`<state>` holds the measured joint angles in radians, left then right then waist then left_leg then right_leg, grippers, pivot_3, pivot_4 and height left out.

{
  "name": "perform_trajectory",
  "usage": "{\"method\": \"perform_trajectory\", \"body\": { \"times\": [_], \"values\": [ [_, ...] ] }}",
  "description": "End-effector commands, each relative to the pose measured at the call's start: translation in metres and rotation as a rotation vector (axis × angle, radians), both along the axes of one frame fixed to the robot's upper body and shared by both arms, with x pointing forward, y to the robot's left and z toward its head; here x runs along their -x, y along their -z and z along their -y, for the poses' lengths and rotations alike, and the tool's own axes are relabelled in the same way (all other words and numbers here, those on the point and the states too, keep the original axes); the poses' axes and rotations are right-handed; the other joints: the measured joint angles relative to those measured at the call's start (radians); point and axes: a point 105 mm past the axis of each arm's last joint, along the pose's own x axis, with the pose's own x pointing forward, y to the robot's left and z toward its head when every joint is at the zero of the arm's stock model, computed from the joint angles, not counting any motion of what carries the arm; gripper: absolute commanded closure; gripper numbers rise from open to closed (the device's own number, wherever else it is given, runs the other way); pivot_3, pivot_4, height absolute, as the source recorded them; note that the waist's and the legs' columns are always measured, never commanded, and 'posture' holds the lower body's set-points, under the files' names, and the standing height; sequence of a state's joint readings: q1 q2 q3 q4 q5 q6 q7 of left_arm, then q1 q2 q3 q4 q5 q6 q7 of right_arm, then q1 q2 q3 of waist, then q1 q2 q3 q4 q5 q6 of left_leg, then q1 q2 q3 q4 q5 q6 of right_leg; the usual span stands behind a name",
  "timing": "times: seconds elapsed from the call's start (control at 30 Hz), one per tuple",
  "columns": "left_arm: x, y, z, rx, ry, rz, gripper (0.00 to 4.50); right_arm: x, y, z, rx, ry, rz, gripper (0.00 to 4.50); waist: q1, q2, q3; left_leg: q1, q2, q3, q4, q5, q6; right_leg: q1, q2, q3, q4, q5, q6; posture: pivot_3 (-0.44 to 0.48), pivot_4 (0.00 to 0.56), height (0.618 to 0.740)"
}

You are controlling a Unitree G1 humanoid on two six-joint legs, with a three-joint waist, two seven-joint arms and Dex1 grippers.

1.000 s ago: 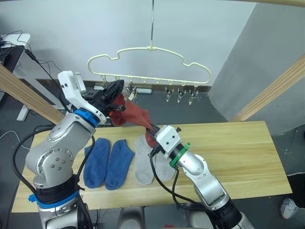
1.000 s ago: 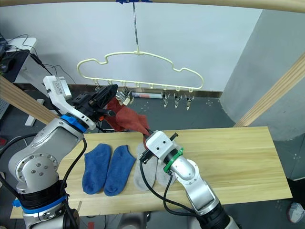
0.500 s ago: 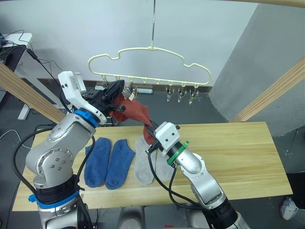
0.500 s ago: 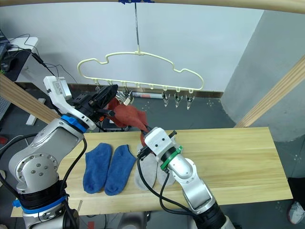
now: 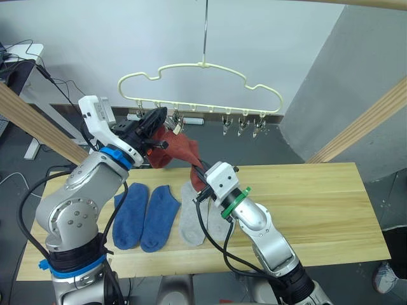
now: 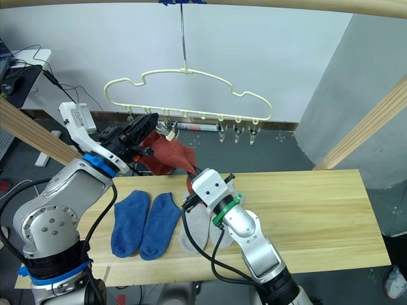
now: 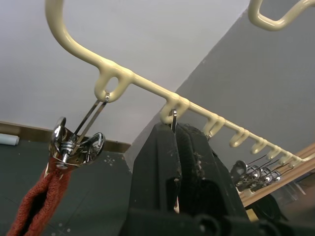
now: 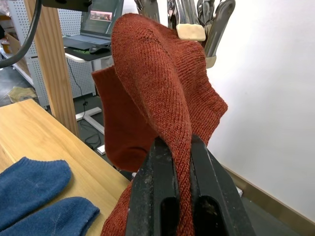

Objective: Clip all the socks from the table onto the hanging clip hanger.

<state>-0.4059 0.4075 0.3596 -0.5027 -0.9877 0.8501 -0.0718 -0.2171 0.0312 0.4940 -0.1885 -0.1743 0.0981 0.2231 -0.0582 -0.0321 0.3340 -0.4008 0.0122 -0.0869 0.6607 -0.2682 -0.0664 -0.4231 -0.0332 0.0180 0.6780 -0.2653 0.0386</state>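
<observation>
The cream clip hanger (image 5: pixel 203 65) hangs by its hook over the table's (image 5: pixel 311 197) far edge. My left gripper (image 5: pixel 164 119) is up at its clip row, shut on the second clip (image 7: pixel 173 117). The first clip (image 7: pixel 74 145) holds a brick red sock (image 7: pixel 32 209). My right gripper (image 5: pixel 201 176) is shut on another red sock (image 8: pixel 162 73) and holds it up just below the left gripper, its top close to the clips. Two blue socks (image 5: pixel 143 216) and two grey socks (image 5: pixel 191 219) lie side by side on the table, the grey pair partly behind my right arm.
Several free clips (image 5: pixel 240 127) hang along the hanger's right half. Slanted wooden beams stand at the left (image 5: pixel 32 124) and right (image 5: pixel 369 117). The table's right half is bare wood. A desk with cables (image 5: pixel 16 60) is at the far left.
My right gripper has lifted the red sock slightly up and left, toward the clips. The left gripper has stayed at the clip row.
</observation>
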Motion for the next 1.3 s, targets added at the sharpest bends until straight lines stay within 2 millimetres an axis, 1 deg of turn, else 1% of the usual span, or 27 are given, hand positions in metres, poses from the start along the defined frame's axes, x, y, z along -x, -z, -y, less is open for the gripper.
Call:
{"method": "perform_trajectory", "body": {
  "times": [0.03,0.17,0.33,0.43,0.53,0.57,0.63,0.67,0.77,0.8,0.87,0.9,0.97,1.0,1.07,1.1,1.23,1.3],
  "values": [
    [0.01,-0.013,0.003,-0.013,0.013,0.071,3.33,0.006,-0.013,-0.008,-0.043,-0.035,0.04,4.5,0.0,0.0,0.0,0.0,0.0,0.0,0.0,0.0,0.0,0.0,0.0,0.0,0.0,0.0,0.0,-0.098,0.321,0.74],
    [0.012,-0.011,0.004,-0.024,0.03,0.069,2.07,0.005,-0.012,-0.01,-0.041,-0.039,0.036,4.5,0.0,0.0,0.0,0.0,0.0,0.0,0.0,0.0,0.0,0.0,0.0,0.0,0.0,0.0,0.0,-0.097,0.32,0.74],
    [0.015,-0.008,0.004,-0.068,0.025,0.075,2.07,0.005,-0.006,-0.014,-0.026,-0.063,0.008,4.5,0.0,0.0,0.0,0.001,0.0,0.0,0.0,0.0,0.0,0.0,0.0,0.0,0.001,0.0,0.0,-0.093,0.319,0.74],
    [0.015,-0.005,0.001,-0.136,-0.009,0.093,2.05,0.005,-0.002,-0.016,-0.009,-0.076,-0.025,3.67,0.0,0.0,0.0,0.0,0.0,0.0,0.0,0.0,0.0,0.0,0.0,0.0,0.001,0.0,0.0,-0.091,0.319,0.74],
    [0.015,-0.003,-0.003,-0.213,-0.046,0.128,2.05,0.006,0.006,-0.015,0.055,-0.09,-0.038,2.64,0.0,0.0,0.0,0.001,0.0,0.0,0.0,0.0,0.0,0.0,0.0,0.0,0.001,0.0,0.0,-0.097,0.319,0.74],
    [0.017,-0.003,-0.002,-0.258,-0.047,0.156,2.05,0.007,0.008,-0.012,0.074,-0.092,-0.04,2.64,0.0,0.0,0.0,0.001,0.0,0.0,0.0,0.0,0.0,0.0,0.0,0.0,0.001,0.0,0.0,-0.097,0.319,0.74],
    [0.02,-0.001,-0.002,-0.315,-0.064,0.195,2.05,0.011,0.009,-0.003,0.09,-0.106,-0.034,2.64,0.0,0.0,0.0,0.001,0.0,0.0,0.0,0.0,0.0,0.0,0.0,0.0,0.001,0.0,0.0,-0.104,0.32,0.74],
    [0.02,0.0,-0.005,-0.336,-0.09,0.214,2.05,0.014,0.01,0.004,0.102,-0.119,-0.043,2.64,0.001,0.0,0.0,0.001,0.0,0.0,0.0,0.0,0.0,0.0,0.0,0.001,0.0,0.0,0.0,-0.104,0.32,0.74],
    [0.027,0.007,-0.003,-0.407,-0.098,0.269,2.05,0.025,0.013,0.025,0.149,-0.163,-0.065,2.64,0.002,0.0,0.0,0.0,0.0,0.0,-0.001,0.0,0.0,0.0,0.0,0.001,-0.001,0.0,0.0,-0.112,0.318,0.74],
    [0.029,0.011,0.0,-0.415,-0.085,0.268,2.05,0.028,0.014,0.031,0.168,-0.173,-0.067,2.64,0.002,0.0,0.0,0.0,0.0,0.001,-0.001,0.0,0.0,0.0,-0.001,0.001,-0.001,0.0,0.0,-0.112,0.318,0.74],
    [0.034,0.016,0.009,-0.415,-0.084,0.299,2.05,0.04,0.015,0.054,0.225,-0.215,-0.082,2.64,0.002,0.0,0.0,0.0,0.0,0.001,-0.001,-0.001,0.001,0.0,-0.001,0.0,-0.001,0.0,0.0,-0.121,0.315,0.74],
    [0.034,0.017,0.012,-0.405,-0.088,0.306,2.05,0.044,0.014,0.062,0.242,-0.228,-0.087,2.64,0.004,0.0,0.0,0.0,0.0,0.001,-0.001,-0.001,0.001,0.0,-0.001,0.001,-0.001,0.0,0.0,-0.124,0.313,0.74],
    [0.034,0.022,0.019,-0.403,-0.084,0.314,2.05,0.05,0.008,0.08,0.246,-0.241,-0.113,2.64,0.004,0.0,0.0,0.0,-0.001,0.0,0.0,-0.001,0.001,0.002,-0.002,0.0,-0.002,0.0,0.0,-0.129,0.312,0.74],
    [0.034,0.025,0.022,-0.411,-0.077,0.32,2.05,0.052,0.006,0.085,0.247,-0.25,-0.126,2.64,0.003,0.0,0.0,0.0,-0.001,0.001,0.0,-0.001,0.001,0.002,-0.002,0.0,-0.002,0.0,0.0,-0.137,0.311,0.74],
    [0.029,0.03,0.028,-0.385,-0.111,0.326,2.05,0.052,-0.006,0.104,0.26,-0.229,-0.122,2.64,0.0,0.001,0.0,0.001,-0.001,0.001,0.0,-0.001,0.001,0.002,0.0,0.0,-0.002,0.0,0.0,-0.157,0.308,0.74],
    [0.027,0.032,0.029,-0.37,-0.129,0.325,2.05,0.051,-0.011,0.11,0.263,-0.221,-0.12,2.64,-0.002,0.0,-0.001,0.001,-0.001,0.001,0.001,-0.001,0.001,0.002,0.0,0.001,-0.001,0.0,0.0,-0.157,0.308,0.74],
    [0.019,0.042,0.039,-0.35,-0.158,0.326,2.05,0.047,-0.024,0.125,0.262,-0.178,-0.121,2.64,-0.009,0.0,-0.001,0.002,0.0,0.001,0.001,0.0,0.002,0.002,0.002,0.001,0.001,0.0,0.0,-0.182,0.304,0.74],
    [0.016,0.045,0.042,-0.341,-0.17,0.328,2.05,0.047,-0.027,0.129,0.272,-0.169,-0.12,2.64,-0.011,0.0,-0.001,0.002,0.0,0.001,0.001,0.0,0.002,0.002,0.003,0.001,0.001,0.0,0.0,-0.199,0.304,0.74]
  ]
}}
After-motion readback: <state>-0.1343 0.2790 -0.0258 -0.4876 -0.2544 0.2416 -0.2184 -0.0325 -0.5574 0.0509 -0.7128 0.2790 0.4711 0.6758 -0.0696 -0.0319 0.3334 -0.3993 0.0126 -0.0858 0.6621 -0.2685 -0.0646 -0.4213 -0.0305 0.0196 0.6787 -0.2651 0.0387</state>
